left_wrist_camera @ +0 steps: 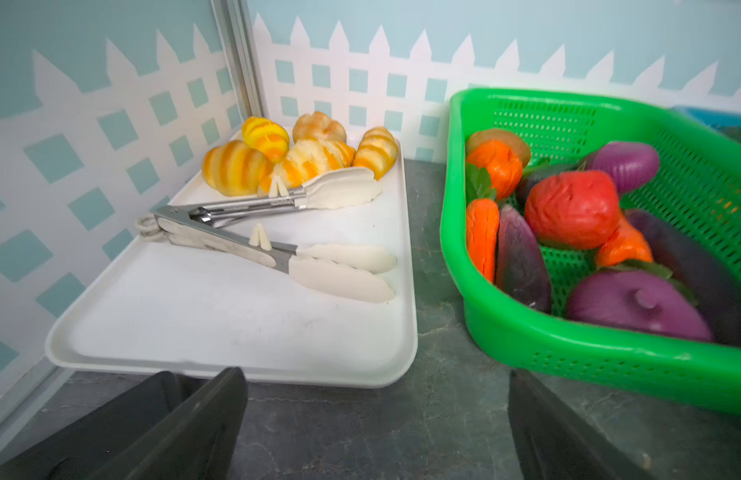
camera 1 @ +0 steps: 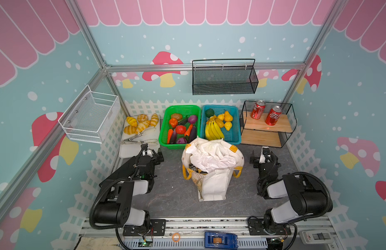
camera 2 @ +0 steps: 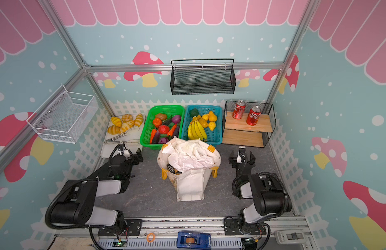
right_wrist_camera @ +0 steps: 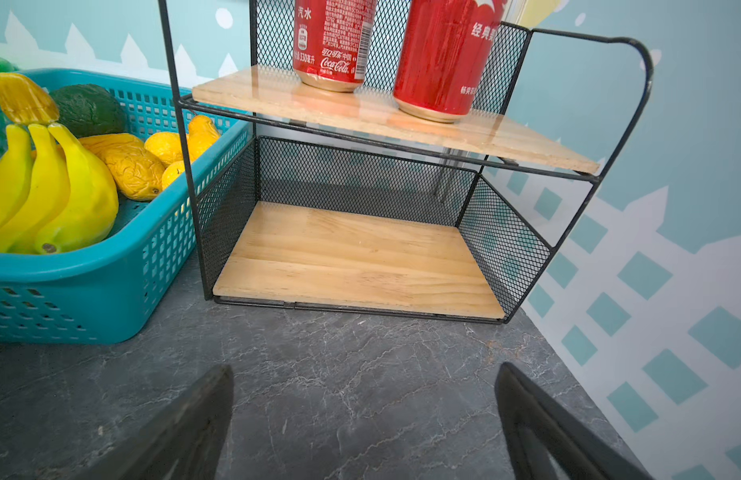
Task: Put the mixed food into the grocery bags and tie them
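Claws come first, low in the frame: the left claw and the right claw both stand with jaws wide apart, holding nothing, one on either side of the cream tote and clear of it. The tote stands at centre frame on the grey table, with the crumpled white plastic bag stuffed in its mouth and a dark snack packet peeping at the rim. Beyond, at upper centre, yellow pear-like fruits lie in the blue basket beside bananas. A green basket of vegetables sits to its left.
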### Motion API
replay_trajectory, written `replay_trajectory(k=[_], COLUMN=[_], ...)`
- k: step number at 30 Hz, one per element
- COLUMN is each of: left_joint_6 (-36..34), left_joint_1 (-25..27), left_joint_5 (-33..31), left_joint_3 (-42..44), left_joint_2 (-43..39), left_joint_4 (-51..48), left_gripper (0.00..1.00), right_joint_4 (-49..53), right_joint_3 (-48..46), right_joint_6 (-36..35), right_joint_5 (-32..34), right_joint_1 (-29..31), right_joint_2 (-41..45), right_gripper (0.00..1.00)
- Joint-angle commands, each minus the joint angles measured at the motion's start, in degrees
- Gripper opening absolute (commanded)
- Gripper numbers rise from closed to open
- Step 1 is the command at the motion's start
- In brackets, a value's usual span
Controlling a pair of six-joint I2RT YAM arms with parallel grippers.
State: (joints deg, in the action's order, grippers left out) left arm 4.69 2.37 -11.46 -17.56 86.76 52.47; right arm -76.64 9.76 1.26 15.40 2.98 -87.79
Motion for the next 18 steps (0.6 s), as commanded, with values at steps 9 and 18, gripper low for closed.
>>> replay_trajectory(k=[9,18], left_joint_6=[-1.1,-3.2], left_joint_1=[0.1,2.3], left_joint_5=[-2.9,-5.4], left_joint_3=[-3.8,-3.9], left_joint_2=[1.3,1.6], left_joint_4=[0.0,0.7], left_gripper=[1.0,1.0], right_joint_4=[-2.6,-2.6], right_joint_3=[0.4,0.5], right_joint_6=[-1.1,-1.2], right_joint_5=[-0.3,-0.4], right_joint_1=[-0.3,-0.2], right_joint_2=[-0.2,-0.2], right_gripper=[0.99,0.99])
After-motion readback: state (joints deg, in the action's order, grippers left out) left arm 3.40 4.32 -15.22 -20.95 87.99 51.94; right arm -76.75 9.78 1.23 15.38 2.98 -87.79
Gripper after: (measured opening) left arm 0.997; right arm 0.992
